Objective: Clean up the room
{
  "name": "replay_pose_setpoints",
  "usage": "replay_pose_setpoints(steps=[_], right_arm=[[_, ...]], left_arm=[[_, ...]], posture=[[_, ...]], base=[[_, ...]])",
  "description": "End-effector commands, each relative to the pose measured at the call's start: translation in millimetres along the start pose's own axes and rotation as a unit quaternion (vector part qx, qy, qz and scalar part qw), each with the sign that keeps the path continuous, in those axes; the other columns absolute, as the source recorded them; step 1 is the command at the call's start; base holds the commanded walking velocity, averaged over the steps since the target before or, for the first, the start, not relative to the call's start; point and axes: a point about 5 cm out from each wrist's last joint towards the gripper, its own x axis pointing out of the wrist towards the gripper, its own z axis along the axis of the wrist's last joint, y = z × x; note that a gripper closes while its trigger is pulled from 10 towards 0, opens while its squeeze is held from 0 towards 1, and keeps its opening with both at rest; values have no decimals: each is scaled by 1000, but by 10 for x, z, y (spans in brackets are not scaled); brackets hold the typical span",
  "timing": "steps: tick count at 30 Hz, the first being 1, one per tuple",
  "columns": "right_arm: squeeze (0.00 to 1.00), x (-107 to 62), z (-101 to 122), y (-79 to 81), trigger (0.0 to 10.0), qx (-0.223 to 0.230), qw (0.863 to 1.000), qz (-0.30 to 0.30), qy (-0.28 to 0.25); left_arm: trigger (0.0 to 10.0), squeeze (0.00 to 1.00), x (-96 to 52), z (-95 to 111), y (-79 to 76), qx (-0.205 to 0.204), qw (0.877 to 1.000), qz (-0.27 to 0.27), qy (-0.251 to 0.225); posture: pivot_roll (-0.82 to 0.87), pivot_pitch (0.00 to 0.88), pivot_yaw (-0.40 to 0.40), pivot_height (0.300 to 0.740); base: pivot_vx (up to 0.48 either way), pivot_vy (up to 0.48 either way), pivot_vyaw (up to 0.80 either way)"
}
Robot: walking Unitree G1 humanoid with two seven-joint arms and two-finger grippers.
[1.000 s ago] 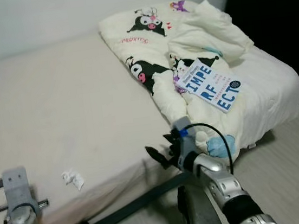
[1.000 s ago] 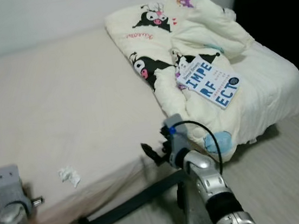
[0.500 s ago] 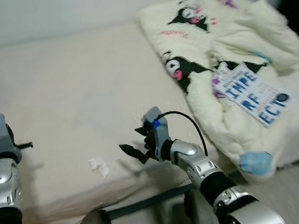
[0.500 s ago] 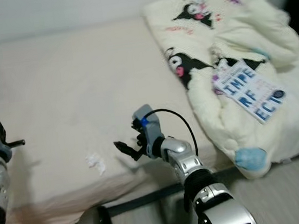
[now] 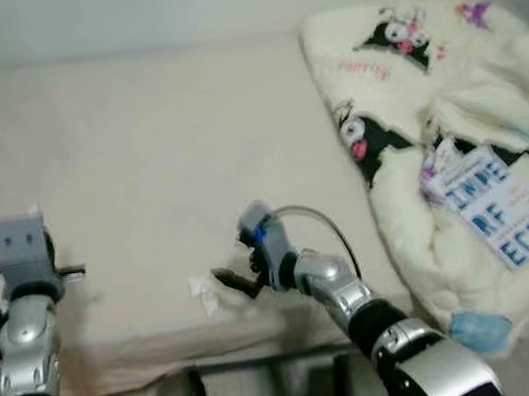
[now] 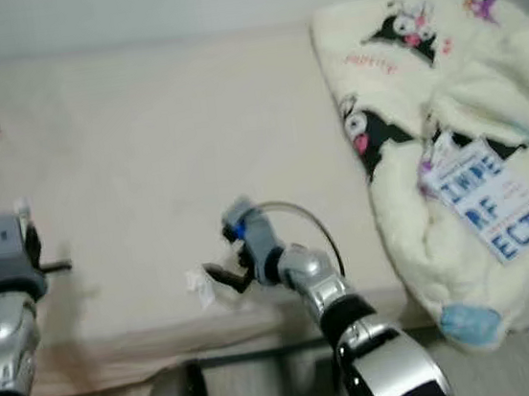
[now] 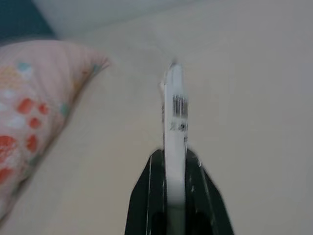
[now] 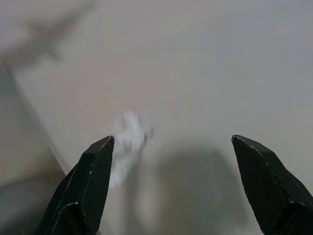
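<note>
A crumpled white tissue (image 5: 202, 293) lies near the front edge of the beige bed (image 5: 162, 153). My right gripper (image 5: 235, 284) reaches just right of it, low over the mattress. The right wrist view has the fingers (image 8: 90, 181) spread wide open, with the tissue (image 8: 128, 139) ahead near one tip and nothing between them. My left gripper (image 7: 174, 155) is shut on a thin white packet (image 7: 175, 122) with a barcode, held edge-on above the bed's left side. Its wrist (image 5: 23, 257) is raised at the left.
A cream cartoon-print comforter (image 5: 424, 82) is bunched on the bed's right side. A blue-and-white book (image 5: 503, 217) lies on it. A pink patterned pillow (image 7: 29, 112) sits at the bed's far left. Dark frame and floor show below the mattress edge (image 5: 267, 372).
The camera has swung left, so the comforter has shifted right. My right gripper has moved from beside the comforter over to the tissue. The left arm has risen.
</note>
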Motion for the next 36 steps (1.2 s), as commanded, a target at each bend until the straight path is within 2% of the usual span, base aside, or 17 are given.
replay_pose_setpoints(steps=[1, 2, 4, 13, 17, 22, 29, 32, 36], right_arm=[[0, -10, -170, 21, 10000, -17, 998, -29, 47], [0, -15, -193, 13, 10000, -12, 998, -37, 52], [0, -22, -222, 17, 10000, -6, 998, -41, 55], [0, -13, -261, 92, 10000, 27, 998, -22, 44], [0, 14, -191, 112, 10000, 22, 999, -12, 25], [0, 76, -25, 92, 10000, 3, 1000, -22, 6], [0, 104, 96, 72, 10000, 12, 1000, -16, -14], [0, 167, 298, 139, 10000, 39, 997, 37, -53], [0, 205, 376, 241, 10000, 42, 993, 89, -63]], left_arm=[[9451, 0, -90, -79, -36, 8, 1000, -14, 19], [9882, 0, -111, -85, -39, 9, 1000, -17, 21], [10000, 0, -139, -89, -42, 9, 1000, -19, 23], [10000, 0, -266, -70, -57, 15, 999, -30, 28], [10000, 0, -319, -21, -62, 20, 999, -33, 24], [10000, 0, -454, 70, 4, 33, 999, -33, 21], [10000, 0, -524, 114, 18, 38, 998, -36, 23], [10000, 0, -612, 137, -27, 44, 997, -47, 29], [10000, 0, -669, 137, -42, 45, 997, -51, 34]], posture=[[74, 331, -63, 440], [80, 339, -61, 440], [89, 352, -58, 440], [114, 388, -51, 440], [137, 408, -47, 440], [189, 439, -35, 440], [226, 460, -29, 440], [243, 475, -27, 440], [247, 487, -30, 440]], base=[[0, 0, 0], [0, 0, 0], [0, 0, 0], [0, 0, 0], [0, 0, 0], [0, 0, 0], [0, 0, 0], [0, 0, 0], [0, 0, 0]])
